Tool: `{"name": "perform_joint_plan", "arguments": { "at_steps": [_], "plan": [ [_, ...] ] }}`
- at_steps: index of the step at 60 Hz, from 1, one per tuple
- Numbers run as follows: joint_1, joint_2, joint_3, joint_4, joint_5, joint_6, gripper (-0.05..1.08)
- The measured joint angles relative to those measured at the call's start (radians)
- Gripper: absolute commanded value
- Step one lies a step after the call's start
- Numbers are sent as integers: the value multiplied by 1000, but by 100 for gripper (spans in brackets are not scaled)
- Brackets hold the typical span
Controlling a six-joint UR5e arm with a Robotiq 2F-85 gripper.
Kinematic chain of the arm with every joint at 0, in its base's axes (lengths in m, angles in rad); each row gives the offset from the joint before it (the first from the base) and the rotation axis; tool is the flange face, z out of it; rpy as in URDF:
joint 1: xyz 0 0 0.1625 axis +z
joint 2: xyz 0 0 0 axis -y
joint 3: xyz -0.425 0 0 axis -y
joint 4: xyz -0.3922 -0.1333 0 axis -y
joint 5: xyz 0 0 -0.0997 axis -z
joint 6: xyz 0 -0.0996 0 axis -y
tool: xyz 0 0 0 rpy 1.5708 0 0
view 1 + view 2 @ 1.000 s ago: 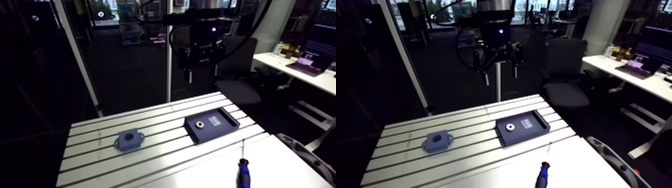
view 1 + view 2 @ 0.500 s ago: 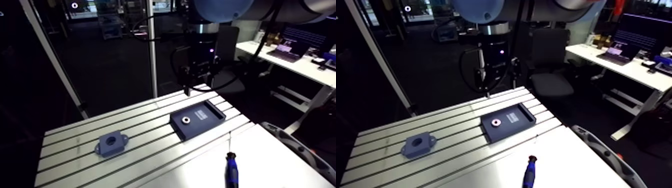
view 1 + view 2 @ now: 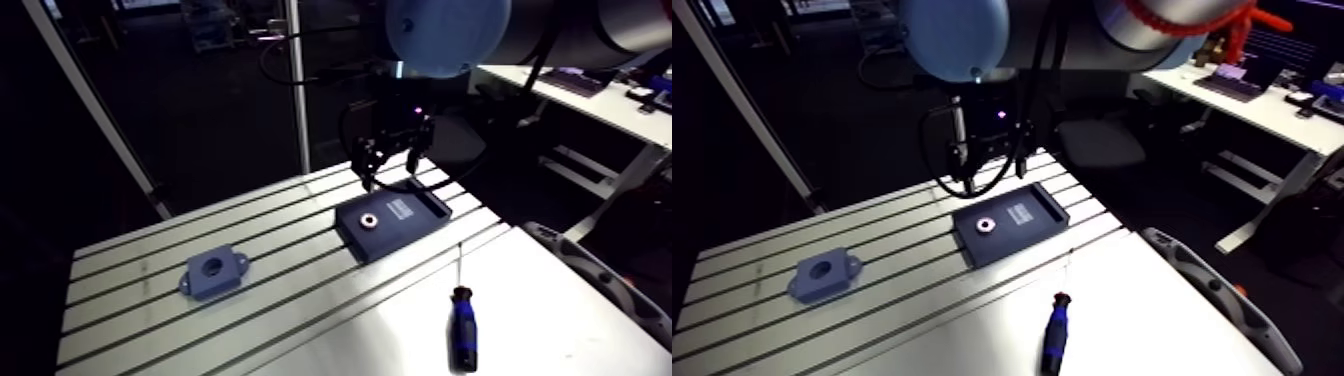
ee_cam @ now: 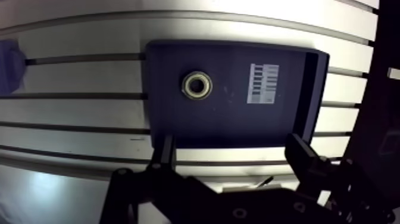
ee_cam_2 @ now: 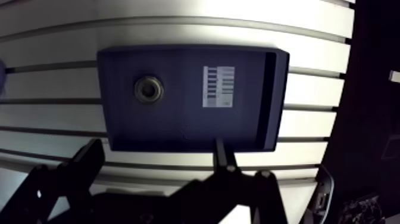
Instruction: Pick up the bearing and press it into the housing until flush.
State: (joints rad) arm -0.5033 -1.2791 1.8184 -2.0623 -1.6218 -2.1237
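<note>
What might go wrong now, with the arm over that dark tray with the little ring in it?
The bearing is small and lies flat in the tray, ahead of the open tool, not yet between its fingers; a slightly off descent might nudge it or strike the tray's raised rim. The housing stands apart across the table; if the bearing arrives tilted, pressing could jam it.

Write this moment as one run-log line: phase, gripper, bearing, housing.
phase: pre-grasp | gripper: open, empty, above tray | bearing: lying in tray, ungrasped | housing: apart from tray, bore empty
</note>
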Motion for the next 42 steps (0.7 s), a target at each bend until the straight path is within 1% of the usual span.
{"name": "perform_joint_plan", "arguments": {
  "at_steps": [12,14,15,16,17,18,19,20,21,22,26,38,39,42],
  "plan": [
    [12,34,-3,-27,0,8,1],
    [13,39,-3,-31,0,9,3],
    [14,41,-3,-33,0,9,8],
    [15,43,-3,-35,0,10,8],
    [16,45,-3,-36,-1,10,13],
    [17,47,-3,-38,-1,11,13],
    [17,49,-3,-40,-1,11,17],
    [18,51,-3,-41,-1,12,17],
    [19,53,-3,-42,-1,12,22],
    [19,55,-2,-43,-1,13,24],
    [21,61,-1,-46,-1,14,28],
    [25,76,7,-51,-2,18,32],
    [25,77,7,-51,-2,18,35],
    [26,81,10,-52,-2,19,35]
  ]
}}
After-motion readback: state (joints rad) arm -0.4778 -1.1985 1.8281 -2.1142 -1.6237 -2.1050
